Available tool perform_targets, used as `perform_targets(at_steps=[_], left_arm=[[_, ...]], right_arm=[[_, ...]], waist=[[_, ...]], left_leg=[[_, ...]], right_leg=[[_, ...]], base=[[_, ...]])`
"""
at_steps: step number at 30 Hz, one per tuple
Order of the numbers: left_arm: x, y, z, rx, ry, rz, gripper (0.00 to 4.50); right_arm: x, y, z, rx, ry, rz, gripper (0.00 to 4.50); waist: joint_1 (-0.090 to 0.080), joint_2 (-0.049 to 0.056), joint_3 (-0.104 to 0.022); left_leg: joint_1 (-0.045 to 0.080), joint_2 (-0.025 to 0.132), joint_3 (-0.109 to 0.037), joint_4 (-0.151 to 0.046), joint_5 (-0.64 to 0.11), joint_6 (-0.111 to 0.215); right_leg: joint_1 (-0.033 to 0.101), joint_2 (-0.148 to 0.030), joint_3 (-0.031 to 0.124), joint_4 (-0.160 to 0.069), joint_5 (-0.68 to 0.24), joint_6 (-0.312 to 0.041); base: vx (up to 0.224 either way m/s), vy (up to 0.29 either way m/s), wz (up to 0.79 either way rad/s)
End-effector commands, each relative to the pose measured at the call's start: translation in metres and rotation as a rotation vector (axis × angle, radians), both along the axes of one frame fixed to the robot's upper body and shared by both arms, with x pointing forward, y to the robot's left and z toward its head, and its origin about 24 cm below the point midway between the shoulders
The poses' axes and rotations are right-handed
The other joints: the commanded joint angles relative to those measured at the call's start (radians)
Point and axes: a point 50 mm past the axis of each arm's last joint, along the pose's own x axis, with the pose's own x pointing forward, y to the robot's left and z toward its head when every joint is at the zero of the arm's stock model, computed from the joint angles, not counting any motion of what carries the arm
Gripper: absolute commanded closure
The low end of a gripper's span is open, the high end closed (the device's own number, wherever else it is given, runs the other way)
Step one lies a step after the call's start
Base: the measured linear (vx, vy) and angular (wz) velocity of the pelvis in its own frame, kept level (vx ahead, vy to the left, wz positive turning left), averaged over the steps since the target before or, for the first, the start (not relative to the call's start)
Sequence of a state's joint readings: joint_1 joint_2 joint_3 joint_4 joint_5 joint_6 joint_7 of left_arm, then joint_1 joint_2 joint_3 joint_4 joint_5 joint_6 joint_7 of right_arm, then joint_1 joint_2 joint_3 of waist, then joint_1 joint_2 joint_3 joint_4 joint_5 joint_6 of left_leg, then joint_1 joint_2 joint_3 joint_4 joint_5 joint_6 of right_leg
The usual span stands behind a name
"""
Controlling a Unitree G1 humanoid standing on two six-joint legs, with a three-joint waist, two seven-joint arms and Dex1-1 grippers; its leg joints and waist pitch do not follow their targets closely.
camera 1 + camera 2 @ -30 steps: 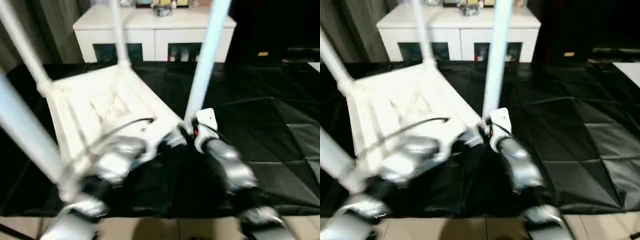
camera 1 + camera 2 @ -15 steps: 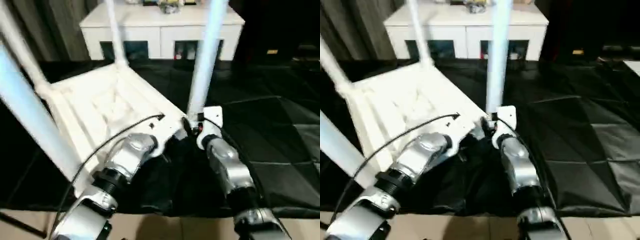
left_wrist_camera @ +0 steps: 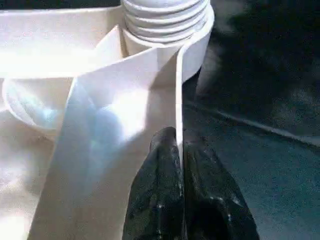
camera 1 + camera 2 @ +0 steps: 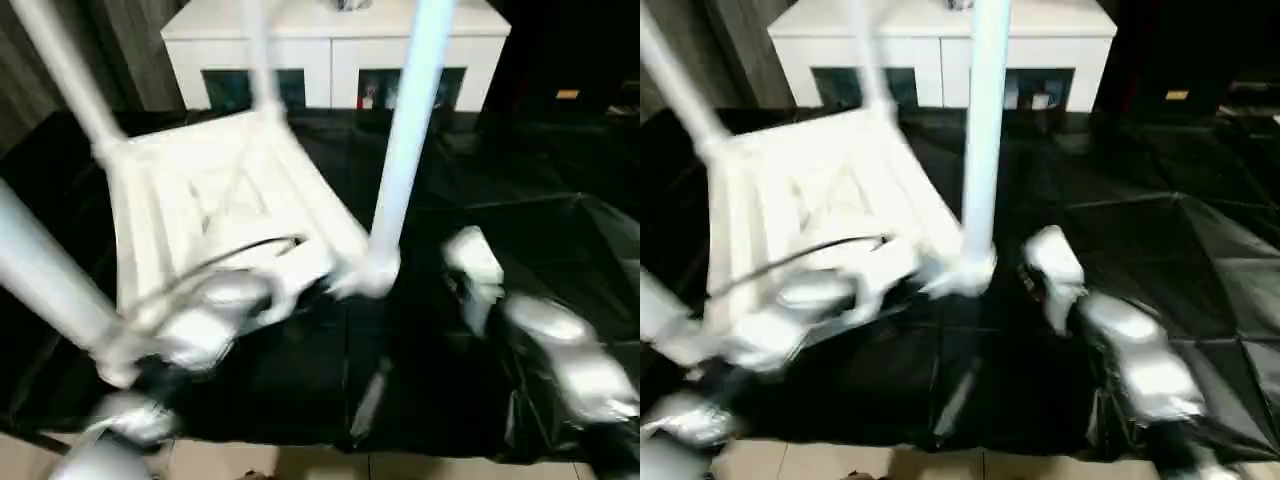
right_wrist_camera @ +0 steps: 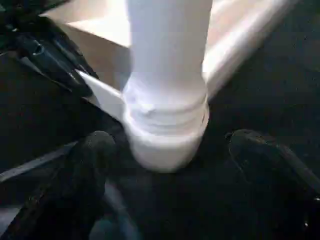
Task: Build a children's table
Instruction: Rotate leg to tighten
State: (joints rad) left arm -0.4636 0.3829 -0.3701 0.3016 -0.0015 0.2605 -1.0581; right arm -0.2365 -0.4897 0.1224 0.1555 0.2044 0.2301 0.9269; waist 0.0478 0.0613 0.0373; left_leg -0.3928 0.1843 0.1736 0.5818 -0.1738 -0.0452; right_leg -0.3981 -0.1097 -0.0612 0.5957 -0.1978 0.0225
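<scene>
The children's table [image 4: 220, 200] lies upside down on the black mat, ribbed underside up, with its white legs rising out of the corner sockets. My left gripper [image 3: 179, 137] is shut on the thin rim wall of the table top, close to the near right socket [image 3: 165, 20]. The near right leg [image 4: 405, 130] stands in that socket [image 4: 365, 275]. My right gripper [image 5: 170, 140] is open, its black fingers [image 5: 90, 160] spread wide on either side of the leg's base without touching it. In the eye views that arm [image 4: 550, 340] sits to the right of the leg.
A low white cabinet [image 4: 330, 40] with dark glass openings stands at the back. The black mat [image 4: 520, 180] stretches to the right of the table. Pale floor [image 4: 300, 465] shows along the front edge. The other legs [image 4: 65, 70] rise high at the left.
My right gripper has opened wider and drawn back to the right, off the near right leg. The left gripper stays shut on the rim. The camera has shifted.
</scene>
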Motion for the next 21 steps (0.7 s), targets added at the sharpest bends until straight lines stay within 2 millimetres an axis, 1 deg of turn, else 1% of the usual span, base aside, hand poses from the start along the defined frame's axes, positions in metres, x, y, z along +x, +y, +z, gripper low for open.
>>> perform_targets(at_steps=[1, 2, 3, 4, 5, 6, 8, 9, 10, 12, 13, 14, 15, 17, 18, 19, 20, 21], left_arm=[[-0.013, -0.018, 0.002, -0.052, 0.047, -0.138, 4.5], [-0.012, -0.018, 0.002, -0.05, 0.046, -0.135, 4.5], [-0.011, -0.018, 0.002, -0.044, 0.04, -0.13, 4.5], [-0.009, -0.017, 0.002, -0.035, 0.031, -0.122, 4.5], [-0.007, -0.016, 0.002, -0.031, 0.023, -0.114, 4.5], [-0.007, -0.015, 0.002, -0.029, 0.021, -0.113, 4.5], [-0.005, -0.013, 0.002, -0.023, 0.016, -0.104, 4.5], [-0.004, -0.012, 0.003, -0.018, 0.012, -0.098, 4.5], [-0.004, -0.011, 0.003, -0.017, 0.012, -0.097, 4.5], [-0.004, -0.01, 0.003, -0.017, 0.015, -0.099, 4.5], [-0.004, -0.009, 0.003, -0.017, 0.017, -0.099, 4.5], [-0.004, -0.009, 0.003, -0.016, 0.017, -0.099, 4.5], [-0.004, -0.009, 0.003, -0.016, 0.017, -0.099, 4.5], [-0.003, -0.008, 0.003, -0.014, 0.018, -0.098, 4.5], [-0.003, -0.008, 0.003, -0.014, 0.019, -0.098, 4.5], [-0.003, -0.008, 0.003, -0.014, 0.02, -0.098, 4.5], [-0.003, -0.008, 0.002, -0.014, 0.021, -0.098, 4.5], [-0.003, -0.008, 0.002, -0.013, 0.022, -0.099, 4.5]], right_arm=[[-0.001, 0.008, 0.008, 0.016, -0.006, 0.078, 0.43], [-0.001, 0.008, 0.008, 0.011, -0.003, 0.091, 0.43], [0.0, 0.008, 0.007, 0.005, -0.005, 0.088, 0.43], [0.001, 0.008, 0.006, -0.009, -0.006, 0.093, 0.43], [0.001, 0.007, 0.006, -0.017, -0.003, 0.099, 0.43], [0.001, 0.007, 0.006, -0.021, 0.001, 0.107, 0.43], [0.0, 0.006, 0.005, -0.016, 0.014, 0.121, 0.43], [0.0, 0.005, 0.004, -0.021, 0.021, 0.126, 0.68], [0.0, 0.005, 0.004, -0.023, 0.023, 0.127, 0.68], [0.001, 0.004, 0.004, -0.022, 0.026, 0.128, 0.88], [0.001, 0.003, 0.004, -0.016, 0.027, 0.125, 0.88], [0.001, 0.003, 0.005, -0.013, 0.026, 0.121, 1.02], [0.002, 0.003, 0.005, -0.011, 0.025, 0.119, 1.13], [0.003, 0.003, 0.005, 0.011, 0.029, 0.113, 1.21], [0.003, 0.003, 0.005, 0.012, 0.03, 0.112, 1.25], [0.003, 0.004, 0.005, 0.015, 0.031, 0.114, 1.34], [0.003, 0.004, 0.004, 0.016, 0.032, 0.115, 1.6], [0.002, 0.005, 0.004, 0.025, 0.036, 0.117, 1.65]], waist=[[0.001, -0.018, -0.062], [0.004, -0.018, -0.061], [0.01, -0.018, -0.059], [0.01, -0.022, -0.056], [0.01, -0.023, -0.056], [0.009, -0.025, -0.055], [0.007, -0.026, -0.054], [0.006, -0.027, -0.054], [0.005, -0.03, -0.053], [0.005, -0.029, -0.054], [0.005, -0.03, -0.055], [0.006, -0.028, -0.057], [0.006, -0.03, -0.057], [0.008, -0.029, -0.059], [0.008, -0.03, -0.059], [0.009, -0.03, -0.059], [0.009, -0.03, -0.059], [0.009, -0.03, -0.058]], left_leg=[[0.023, 0.041, -0.002, -0.056, -0.136, 0.142], [0.026, 0.043, 0.0, -0.057, -0.152, 0.137], [0.027, 0.044, 0.001, -0.058, -0.166, 0.122], [0.025, 0.043, 0.002, -0.062, -0.186, 0.106], [0.024, 0.043, 0.002, -0.063, -0.199, 0.097], [0.022, 0.042, 0.001, -0.066, -0.215, 0.083], [0.022, 0.041, 0.001, -0.068, -0.242, 0.065], [0.022, 0.04, 0.002, -0.068, -0.25, 0.059], [0.021, 0.039, 0.003, -0.069, -0.255, 0.056], [0.023, 0.039, 0.004, -0.068, -0.253, 0.054], [0.024, 0.039, 0.005, -0.067, -0.249, 0.055], [0.025, 0.039, 0.006, -0.065, -0.236, 0.061], [0.023, 0.038, 0.008, -0.062, -0.219, 0.068], [0.024, 0.038, 0.008, -0.06, -0.205, 0.078], [0.024, 0.037, 0.009, -0.058, -0.198, 0.084], [0.024, 0.037, 0.009, -0.058, -0.191, 0.088], [0.023, 0.037, 0.01, -0.057, -0.189, 0.09], [0.023, 0.037, 0.01, -0.057, -0.192, 0.091]], right_leg=[[0.044, -0.026, 0.029, -0.049, -0.009, -0.305], [0.042, -0.026, 0.03, -0.051, -0.022, -0.305], [0.04, -0.027, 0.031, -0.051, -0.039, -0.299], [0.041, -0.028, 0.032, -0.053, -0.069, -0.288], [0.042, -0.029, 0.032, -0.054, -0.088, -0.28], [0.044, -0.031, 0.034, -0.057, -0.123, -0.264], [0.043, -0.031, 0.036, -0.061, -0.167, -0.242], [0.042, -0.031, 0.038, -0.063, -0.179, -0.232], [0.041, -0.031, 0.04, -0.064, -0.19, -0.225], [0.039, -0.031, 0.042, -0.065, -0.194, -0.219], [0.039, -0.03, 0.043, -0.065, -0.187, -0.221], [0.038, -0.03, 0.044, -0.063, -0.168, -0.226], [0.039, -0.029, 0.044, -0.061, -0.146, -0.23], [0.039, -0.029, 0.044, -0.059, -0.128, -0.238], [0.039, -0.029, 0.044, -0.058, -0.118, -0.243], [0.039, -0.029, 0.044, -0.058, -0.114, -0.246], [0.039, -0.029, 0.044, -0.057, -0.111, -0.247], [0.039, -0.028, 0.044, -0.058, -0.118, -0.248]], base=[[0.0, 0.0, 0.0], [0.0, 0.0, 0.0], [0.0, 0.0, 0.0], [0.0, 0.0, 0.0], [0.0, 0.0, 0.0], [0.0, 0.0, 0.0], [0.0, 0.0, 0.0], [0.0, 0.0, 0.0], [0.0, 0.0, 0.0], [0.0, 0.0, 0.0], [0.0, 0.0, 0.0], [0.0, 0.0, 0.0], [0.0, 0.0, 0.0], [0.0, 0.0, 0.0], [0.0, 0.0, 0.0], [0.0, 0.0, 0.0], [0.0, 0.0, 0.0], [0.0, 0.0, 0.0]])
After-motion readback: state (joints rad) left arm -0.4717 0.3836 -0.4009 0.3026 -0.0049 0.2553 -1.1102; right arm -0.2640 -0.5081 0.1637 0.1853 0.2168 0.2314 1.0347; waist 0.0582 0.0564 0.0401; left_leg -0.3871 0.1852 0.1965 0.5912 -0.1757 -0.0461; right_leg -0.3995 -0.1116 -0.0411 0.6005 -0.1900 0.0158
